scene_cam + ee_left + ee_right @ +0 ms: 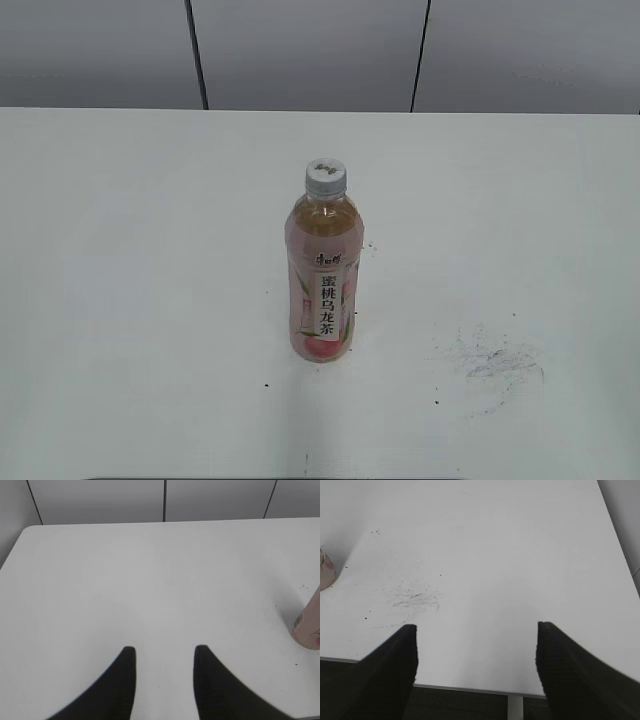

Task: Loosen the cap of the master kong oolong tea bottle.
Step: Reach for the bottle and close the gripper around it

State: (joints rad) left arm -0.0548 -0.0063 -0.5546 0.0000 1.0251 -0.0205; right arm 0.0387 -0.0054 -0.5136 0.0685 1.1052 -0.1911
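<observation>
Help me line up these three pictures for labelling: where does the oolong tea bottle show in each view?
Exterior view: the bottle stands upright at centre, cap on.
Left wrist view: only its base shows, at the right edge.
Right wrist view: a sliver of its base at the left edge.
Shared landmark: the dark scuff marks on the table, also in the right wrist view.

Neither arm shows up in the exterior view. Left gripper (162, 652) hangs over the bench (150, 580), jaws parted with a moderate gap, nothing between them. Right gripper (476, 629) hangs well above the bench top, jaws spread a lot wider, also holding nothing. Both point across the bench.
</observation>
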